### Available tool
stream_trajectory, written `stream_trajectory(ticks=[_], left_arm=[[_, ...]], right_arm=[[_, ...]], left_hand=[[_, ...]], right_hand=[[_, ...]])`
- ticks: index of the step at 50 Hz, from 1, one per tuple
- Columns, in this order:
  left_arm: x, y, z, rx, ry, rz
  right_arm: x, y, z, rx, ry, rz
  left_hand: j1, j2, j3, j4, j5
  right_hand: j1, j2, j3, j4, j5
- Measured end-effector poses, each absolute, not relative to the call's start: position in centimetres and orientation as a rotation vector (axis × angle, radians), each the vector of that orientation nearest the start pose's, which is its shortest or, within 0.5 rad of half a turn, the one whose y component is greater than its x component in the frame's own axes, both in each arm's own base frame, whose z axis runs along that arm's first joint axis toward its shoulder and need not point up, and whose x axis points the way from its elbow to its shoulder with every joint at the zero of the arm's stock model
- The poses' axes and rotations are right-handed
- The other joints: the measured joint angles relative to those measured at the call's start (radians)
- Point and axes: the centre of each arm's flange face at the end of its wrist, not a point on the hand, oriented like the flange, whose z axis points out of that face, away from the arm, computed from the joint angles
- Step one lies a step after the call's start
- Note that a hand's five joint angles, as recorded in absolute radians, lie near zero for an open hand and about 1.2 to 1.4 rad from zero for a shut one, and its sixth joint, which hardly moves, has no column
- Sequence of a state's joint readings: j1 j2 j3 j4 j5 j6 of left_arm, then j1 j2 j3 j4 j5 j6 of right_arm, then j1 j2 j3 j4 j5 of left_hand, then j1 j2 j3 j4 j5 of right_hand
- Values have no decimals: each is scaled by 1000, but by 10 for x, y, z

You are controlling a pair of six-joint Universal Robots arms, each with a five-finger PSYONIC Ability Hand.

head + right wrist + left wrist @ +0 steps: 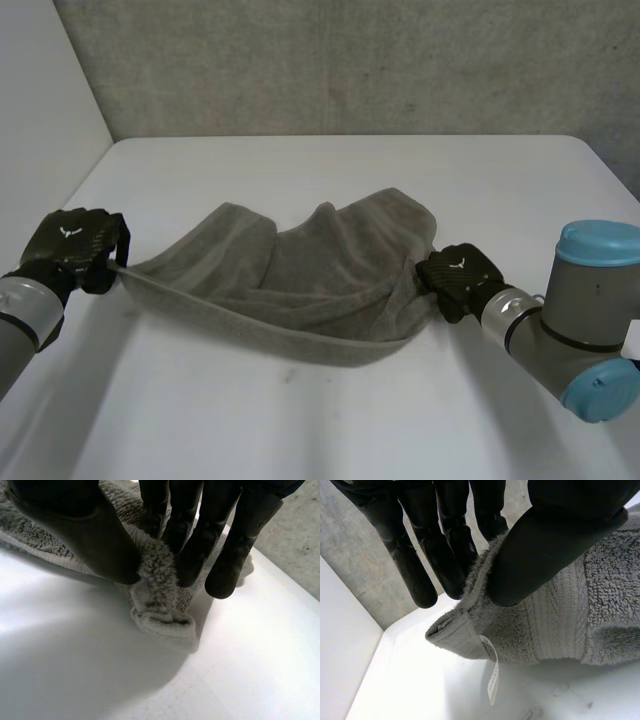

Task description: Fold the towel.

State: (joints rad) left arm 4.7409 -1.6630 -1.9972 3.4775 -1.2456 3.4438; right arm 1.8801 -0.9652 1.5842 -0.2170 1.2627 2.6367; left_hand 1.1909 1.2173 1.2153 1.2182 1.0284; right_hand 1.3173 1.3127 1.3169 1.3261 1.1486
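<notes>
One towel (300, 270), grey and thick-piled, lies spread across the middle of the bench (330, 420). Its near hem sags in a shallow curve toward 6 o'clock, and its far part is heaped in soft folds toward 12 o'clock.

It looks limp and fairly light: terry cloth with a flat woven band near the end. It will likely droop and crumple wherever nothing supports it, but the rough pile should grip well and not slide. Nothing in it can break. The corners and hems are the sensible places to hold, since a pinch there steers a whole edge.

At the towel's 9 o'clock the left robot hand (72, 245) pinches an end corner between thumb and straight fingers (445, 555). A white tag (492, 677) hangs just under the pinch. At 3 o'clock the right robot hand (460, 278) pinches the opposite end, where a rolled corner pokes out past its fingertips (220, 582).
</notes>
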Motion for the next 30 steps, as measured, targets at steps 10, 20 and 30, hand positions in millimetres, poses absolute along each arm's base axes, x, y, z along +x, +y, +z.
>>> stream_trajectory(ticks=[10,20,30], left_arm=[[-154,-280,188,662,2358,-2036],[-161,-263,235,684,2187,-2191],[-162,-230,336,635,1923,-2427]], right_arm=[[253,-293,171,-1166,2101,-1851],[222,-266,276,-1166,2098,-2020],[190,-223,393,-1184,2071,-2254]], left_hand=[[0,0,0,0,0],[0,0,1,0,0],[0,0,1,0,0]], right_hand=[[0,1,10,14,3],[0,1,10,14,3],[0,1,10,14,3]])
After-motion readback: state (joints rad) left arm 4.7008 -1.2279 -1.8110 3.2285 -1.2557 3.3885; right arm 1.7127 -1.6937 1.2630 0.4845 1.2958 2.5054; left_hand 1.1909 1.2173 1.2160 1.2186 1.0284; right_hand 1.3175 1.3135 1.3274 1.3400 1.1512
